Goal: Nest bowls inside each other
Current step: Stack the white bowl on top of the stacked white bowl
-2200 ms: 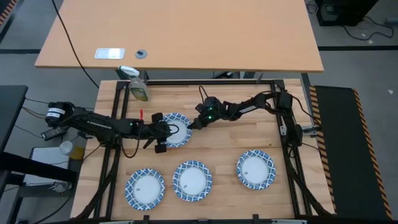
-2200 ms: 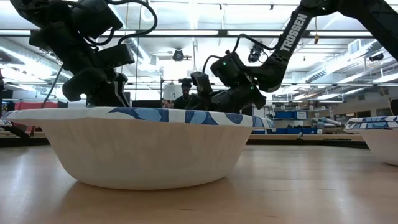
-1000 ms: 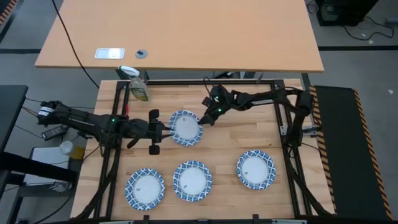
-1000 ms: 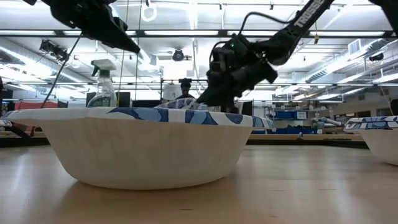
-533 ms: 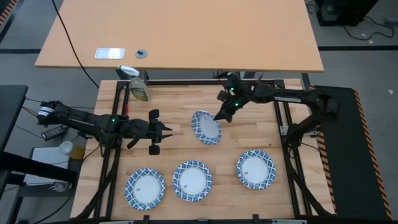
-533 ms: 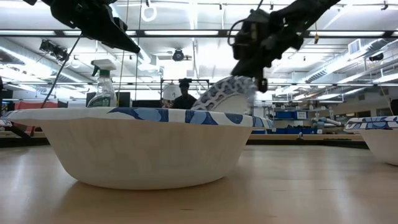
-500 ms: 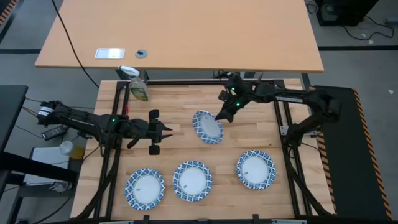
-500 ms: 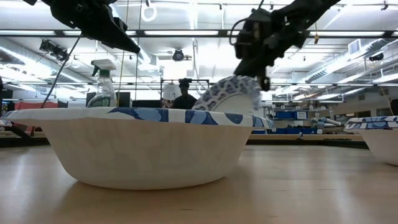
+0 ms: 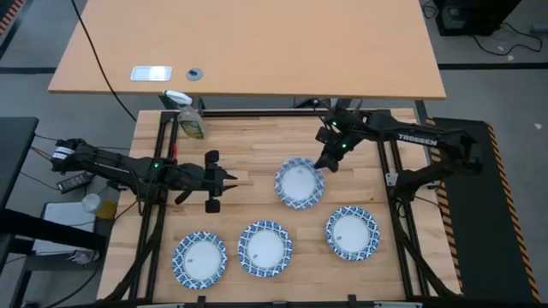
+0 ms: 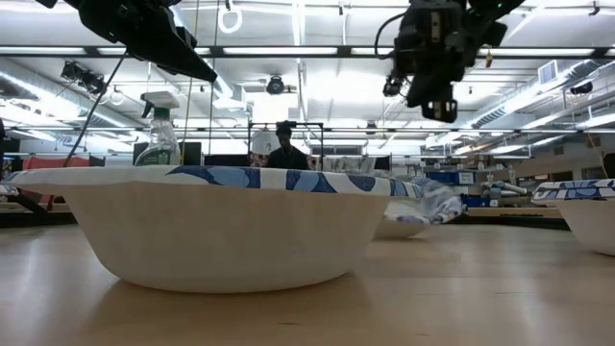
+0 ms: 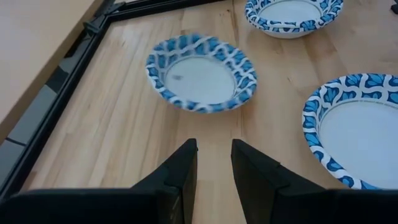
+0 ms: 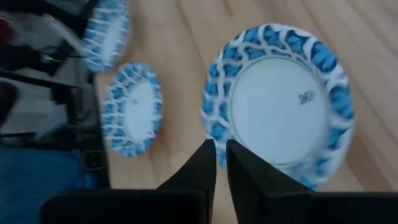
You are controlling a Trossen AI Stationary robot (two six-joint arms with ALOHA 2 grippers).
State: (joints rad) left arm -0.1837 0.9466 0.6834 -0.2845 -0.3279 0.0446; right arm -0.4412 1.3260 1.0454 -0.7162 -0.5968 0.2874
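Several blue-and-white rimmed bowls are on the table. One bowl (image 9: 299,182) (image 12: 280,102) lies mid-table, blurred in the low view (image 10: 413,216), down at table level. My right gripper (image 9: 324,164) (image 10: 437,111) hangs above its far right rim, fingers (image 12: 202,168) shut to a thin slit with nothing between them. Three more bowls (image 9: 199,259) (image 9: 265,247) (image 9: 352,231) rest on their bases along the near edge. My left gripper (image 9: 229,178) (image 11: 214,162) stands open left of the mid-table bowl, holding nothing.
A green-and-white spray bottle (image 9: 190,120) stands at the far left corner. A black frame (image 9: 390,154) borders the table. Bare wood lies between the mid-table bowl and the far edge. A person (image 10: 285,149) shows in the room behind.
My right gripper has gone up and toward the table's right edge, taking the mid-table bowl by its rim so that it tipped up on edge. The bowl has since left the fingers and dropped to the table, right of where it lay.
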